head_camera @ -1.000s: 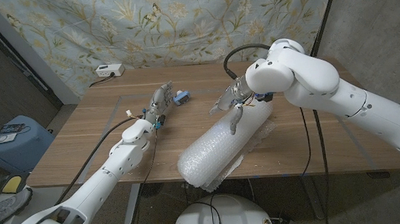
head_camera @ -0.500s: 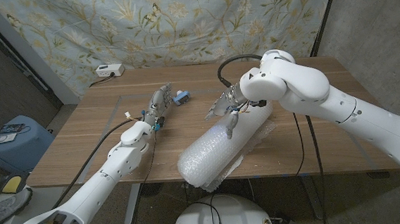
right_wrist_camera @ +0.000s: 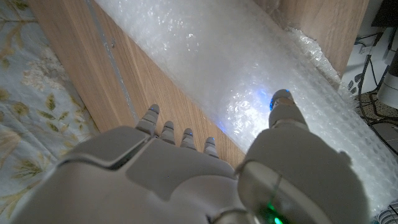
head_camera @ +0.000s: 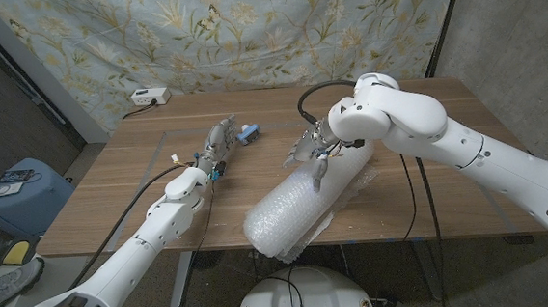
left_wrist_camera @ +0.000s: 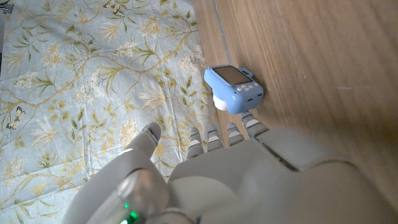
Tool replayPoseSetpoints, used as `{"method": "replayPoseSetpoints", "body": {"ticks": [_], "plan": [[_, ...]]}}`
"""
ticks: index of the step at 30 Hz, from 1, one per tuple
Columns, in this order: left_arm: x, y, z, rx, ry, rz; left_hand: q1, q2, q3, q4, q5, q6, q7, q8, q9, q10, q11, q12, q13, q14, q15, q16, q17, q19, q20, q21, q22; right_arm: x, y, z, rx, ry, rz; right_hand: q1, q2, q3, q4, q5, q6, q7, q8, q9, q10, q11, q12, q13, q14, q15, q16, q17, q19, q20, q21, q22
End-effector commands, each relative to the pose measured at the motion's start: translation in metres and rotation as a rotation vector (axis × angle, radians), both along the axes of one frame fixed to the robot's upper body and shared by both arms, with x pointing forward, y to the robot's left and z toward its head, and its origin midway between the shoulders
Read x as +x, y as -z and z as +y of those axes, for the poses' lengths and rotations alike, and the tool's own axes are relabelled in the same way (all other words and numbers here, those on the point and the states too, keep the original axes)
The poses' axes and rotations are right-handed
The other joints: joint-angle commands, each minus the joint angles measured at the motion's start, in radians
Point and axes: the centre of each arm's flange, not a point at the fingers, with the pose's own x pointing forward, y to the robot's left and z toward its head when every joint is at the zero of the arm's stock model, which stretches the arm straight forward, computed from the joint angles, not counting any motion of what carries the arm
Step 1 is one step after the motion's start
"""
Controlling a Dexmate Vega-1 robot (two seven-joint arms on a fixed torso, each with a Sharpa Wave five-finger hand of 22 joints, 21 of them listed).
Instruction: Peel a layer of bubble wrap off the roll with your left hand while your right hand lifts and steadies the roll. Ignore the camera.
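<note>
A large white roll of bubble wrap [head_camera: 308, 200] lies diagonally on the wooden table [head_camera: 121, 183], its near end jutting over the front edge at about 6 o'clock and its far end pointing toward 1 o'clock. The right robot hand [head_camera: 310, 152] hovers over the roll's far half, fingers [right_wrist_camera: 180, 138] spread apart and holding nothing, the thumb [right_wrist_camera: 281, 104] angled down toward the plastic; whether it touches cannot be told. At about 10 o'clock from the roll, well apart from it, the left robot hand [head_camera: 217, 144] sits near the table's middle, fingers apart and empty. Just beside its fingers, toward 3 o'clock, is a small blue toy camera [left_wrist_camera: 233, 89]. A white power strip [head_camera: 149, 96] lies at the far left edge, before a floral curtain [head_camera: 246, 30].
</note>
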Motion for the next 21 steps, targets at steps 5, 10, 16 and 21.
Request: {"method": "replayPoseSetpoints", "body": {"ticks": [5,10,16,21], "plan": [[0.0,0.001,-0.006,0.001,0.007,0.021,0.004,0.007,0.005,-0.006,0.005,0.009,-0.003,-0.003,0.006,0.006,0.006,-0.002,0.005,0.003,0.003,0.0,0.006,0.007,0.001,0.0,0.001,0.017,0.013,-0.004,-0.064,-0.004,0.102,-0.012,-0.006,-0.005,0.004,0.011,-0.265,-0.01,-0.003,0.001,-0.22,-0.007,0.0,0.002,-0.148,-0.005,0.003,0.002,-0.019,0.004,-0.002,0.0],[0.004,0.001,-0.009,-0.001,0.013,0.027,0.003,0.008,0.006,-0.005,0.005,0.01,-0.004,-0.003,0.006,0.008,0.006,-0.002,0.005,0.005,0.004,0.001,0.006,0.008,0.002,0.0,0.001,0.023,0.013,-0.003,-0.061,-0.016,0.112,-0.016,-0.007,-0.007,0.006,0.011,-0.269,-0.009,-0.003,0.001,-0.222,-0.007,0.0,0.002,-0.15,-0.004,0.003,0.001,-0.022,0.004,-0.002,0.0],[0.007,-0.001,-0.012,-0.005,0.017,0.037,0.003,0.008,0.007,-0.005,0.005,0.009,-0.002,-0.003,0.006,0.009,0.005,-0.002,0.005,0.008,0.004,0.001,0.006,0.01,0.003,0.0,0.001,0.034,0.015,-0.003,-0.052,-0.032,0.132,-0.021,-0.008,-0.009,0.008,0.011,-0.271,-0.009,-0.002,0.001,-0.224,-0.005,0.001,0.002,-0.151,-0.004,0.004,0.001,-0.026,0.004,-0.001,0.0],[0.01,-0.004,-0.013,0.001,0.017,0.041,0.003,0.007,0.007,-0.005,0.005,0.012,-0.001,-0.002,0.006,0.011,0.006,-0.001,0.005,0.009,0.004,0.002,0.006,0.012,0.003,0.0,0.001,0.044,0.017,-0.002,-0.047,-0.049,0.14,-0.025,-0.008,-0.011,0.01,0.011,-0.272,-0.009,-0.001,0.001,-0.224,-0.002,0.002,0.002,-0.151,-0.001,0.005,0.001,-0.028,0.004,-0.001,0.0]]}}
